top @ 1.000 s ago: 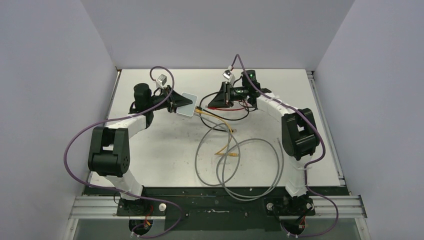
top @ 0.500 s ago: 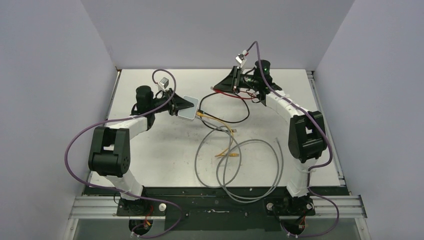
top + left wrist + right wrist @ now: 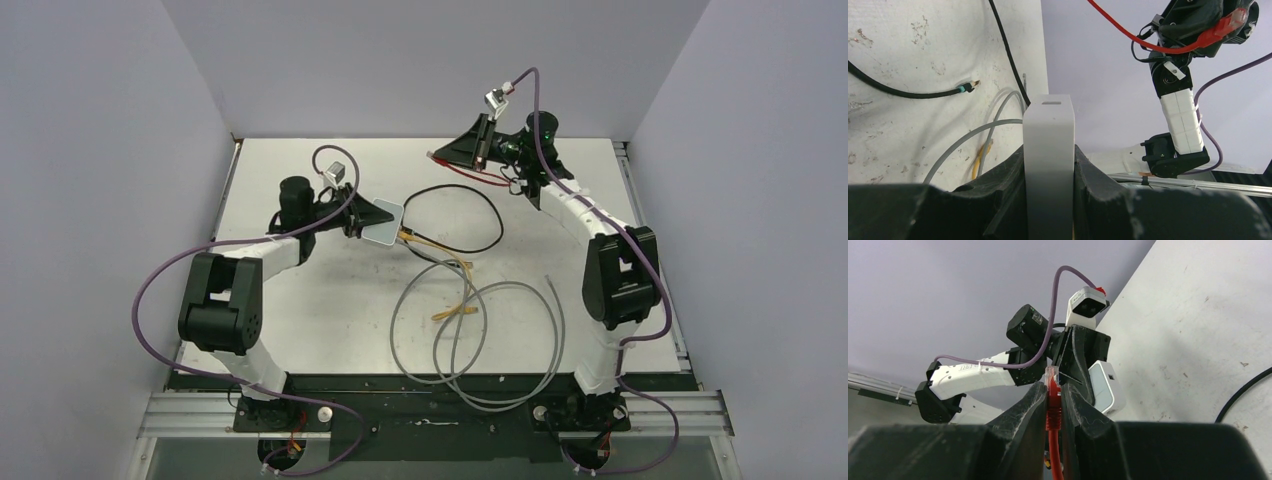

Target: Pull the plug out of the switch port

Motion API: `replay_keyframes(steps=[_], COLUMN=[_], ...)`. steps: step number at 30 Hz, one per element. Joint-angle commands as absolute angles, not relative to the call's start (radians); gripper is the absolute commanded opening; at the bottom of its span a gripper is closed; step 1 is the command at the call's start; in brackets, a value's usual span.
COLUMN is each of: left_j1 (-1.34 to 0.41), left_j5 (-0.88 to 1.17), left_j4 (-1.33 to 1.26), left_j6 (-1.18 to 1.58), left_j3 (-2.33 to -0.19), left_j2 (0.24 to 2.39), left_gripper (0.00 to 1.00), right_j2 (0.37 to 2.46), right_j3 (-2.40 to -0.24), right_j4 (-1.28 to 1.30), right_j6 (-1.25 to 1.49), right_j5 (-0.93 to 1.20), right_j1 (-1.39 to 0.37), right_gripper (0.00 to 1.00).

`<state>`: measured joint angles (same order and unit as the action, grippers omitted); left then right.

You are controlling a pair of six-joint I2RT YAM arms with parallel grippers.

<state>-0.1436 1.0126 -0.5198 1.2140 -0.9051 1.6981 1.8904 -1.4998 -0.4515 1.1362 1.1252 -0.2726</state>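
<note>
Grip was the weak point at the right hand (image 3: 1052,390). Its fingers were closed on the red plug (image 3: 1051,381), pinching only the plug's body, with the tip poking free above them. The plug was out of its port, higher than the switch (image 3: 1048,125) and well apart from it. The red cable (image 3: 1054,455) trailed down from the plug and, in the left wrist view, ran close under that arm's wrist. A further pull could probably catch the cable there, or drag the plug sideways out of the pinch.

The left hand (image 3: 1049,160) was closed on the switch, clamping its flat faces with the box held roughly flat. The switch was clear of the tabletop (image 3: 300,290). A yellow cable (image 3: 432,243) seemed to run from the switch's socket side. If so, lifting or swinging the switch would likely tighten it and twist the box in the clamp.

Beyond the switch lay a black cable (image 3: 908,93) and loops of grey cable (image 3: 1003,122). Lowering either arm carelessly could hook these and tow them across the tabletop.
</note>
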Motion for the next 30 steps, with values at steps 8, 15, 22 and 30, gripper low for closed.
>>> replay_keyframes(steps=[8,15,22,30], left_j1=[-0.169,-0.168,-0.168,-0.17], left_j5=[1.015,1.019,1.023,1.021], left_j4=[-0.599,-0.632,-0.642,-0.659], left_j6=[1.25,1.274,1.286,1.3], left_j3=[-0.871,-0.856,-0.866,-0.864], left_j2=[1.686,1.68,1.68,1.677], left_gripper=[0.0,0.0,0.0,0.0], right_j2=[1.913,2.019,2.112,2.185], right_j3=[-1.666,-1.78,-1.862,-1.892], right_j4=[0.006,0.216,0.371,0.387], right_j6=[0.665,0.524,0.39,0.356], right_j5=[1.034,0.985,0.935,0.856], right_j1=[-0.228,-0.159,-0.097,-0.049], right_gripper=[0.05,0.05,0.05,0.05])
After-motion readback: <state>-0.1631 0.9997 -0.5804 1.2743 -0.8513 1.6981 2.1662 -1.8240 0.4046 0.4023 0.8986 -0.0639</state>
